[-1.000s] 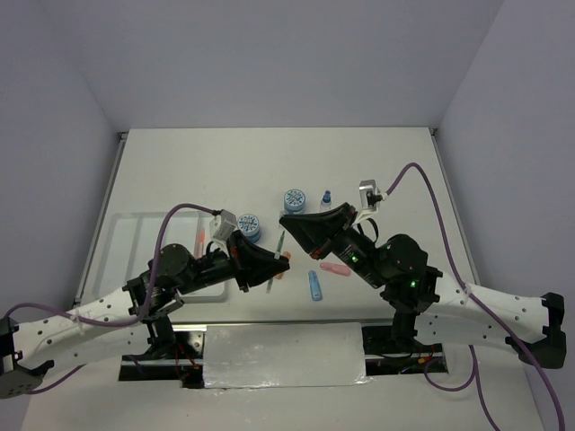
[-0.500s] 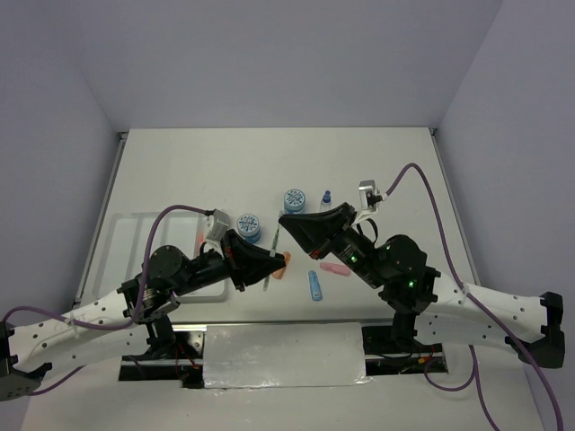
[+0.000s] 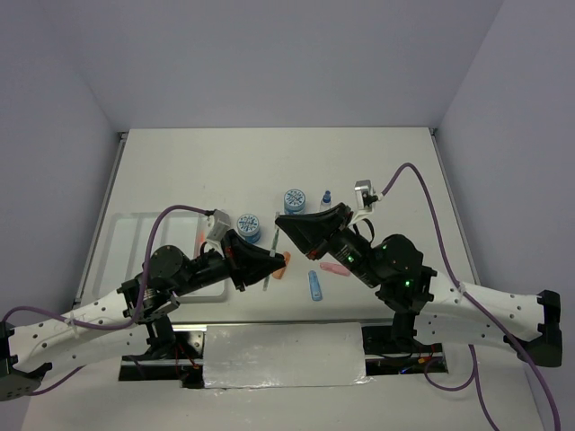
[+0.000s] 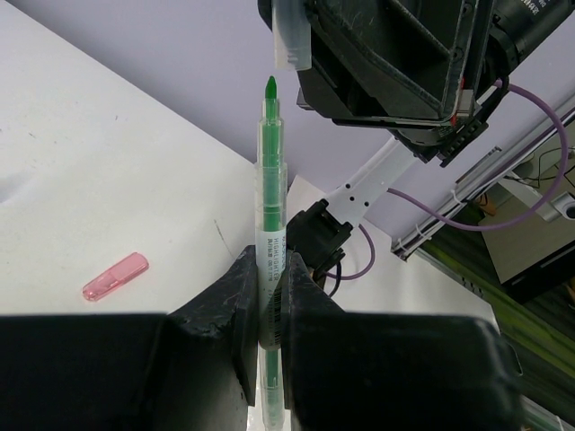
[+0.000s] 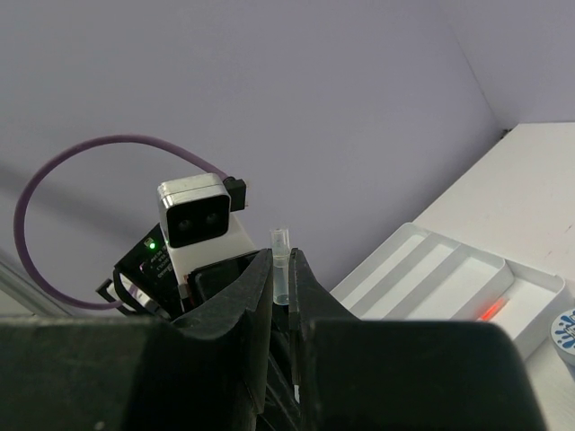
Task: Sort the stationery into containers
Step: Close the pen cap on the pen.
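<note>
**A:** The green pen (image 4: 272, 180), who has it?

**B:** Let me go from big to small. The table (image 3: 180, 171) is white. The white tray (image 3: 135, 235) lies flat on its left side and has long thin slots. The left gripper (image 4: 272, 269) is up over the middle of the table, well apart from the tray. Its fingers are pinched narrow on the pen, low on the barrel.

**A:** And the other one?

**B:** The right gripper (image 5: 281, 256) faces it, very near. Its fingers are pinched narrow too, on a little clear cap (image 5: 280, 241).

**A:** Which way does the pen point?

**B:** Its long way runs from the near side of the table to the far side. The bare green tip is at the far end and points toward the cap. The cap is just past the tip, not touching. From the left wrist camera, the cap looks a bit off to one side of the tip.

**A:** So what comes next?

**B:** I think the cap has to go on. The tip and the cap need to line up first, or the tip may bump the rim. After that, the left arm is the one nearer the tray.
</note>
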Controlling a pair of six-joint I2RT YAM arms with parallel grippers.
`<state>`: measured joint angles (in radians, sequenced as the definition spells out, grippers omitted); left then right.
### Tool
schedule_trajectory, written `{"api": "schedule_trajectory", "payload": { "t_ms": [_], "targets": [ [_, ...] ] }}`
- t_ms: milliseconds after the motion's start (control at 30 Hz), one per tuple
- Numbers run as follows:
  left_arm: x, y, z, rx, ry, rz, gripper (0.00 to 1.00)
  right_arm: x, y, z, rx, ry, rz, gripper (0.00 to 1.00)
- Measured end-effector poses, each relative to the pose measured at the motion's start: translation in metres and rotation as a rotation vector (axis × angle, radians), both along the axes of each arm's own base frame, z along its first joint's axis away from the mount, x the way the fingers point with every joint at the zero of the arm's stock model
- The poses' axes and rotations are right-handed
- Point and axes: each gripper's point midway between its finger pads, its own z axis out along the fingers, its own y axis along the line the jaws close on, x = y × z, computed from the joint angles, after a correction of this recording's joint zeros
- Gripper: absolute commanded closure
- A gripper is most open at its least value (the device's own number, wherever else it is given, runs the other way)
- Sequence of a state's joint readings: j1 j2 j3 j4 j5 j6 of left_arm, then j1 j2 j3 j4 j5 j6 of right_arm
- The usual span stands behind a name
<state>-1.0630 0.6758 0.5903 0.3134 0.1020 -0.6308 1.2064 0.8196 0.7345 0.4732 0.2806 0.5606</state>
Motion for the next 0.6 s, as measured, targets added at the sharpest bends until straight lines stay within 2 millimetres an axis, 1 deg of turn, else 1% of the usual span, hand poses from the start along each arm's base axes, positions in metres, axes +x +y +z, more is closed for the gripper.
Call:
{"api": "schedule_trajectory", "payload": {
  "t_ms": [600],
  "targets": [
    [-0.0009,0.0022,0.0001,-0.001,-0.001,0.002,1.00,0.0015,0.0041,-0.0050,-0.016,-0.002,-0.001,1.00]
  ]
}}
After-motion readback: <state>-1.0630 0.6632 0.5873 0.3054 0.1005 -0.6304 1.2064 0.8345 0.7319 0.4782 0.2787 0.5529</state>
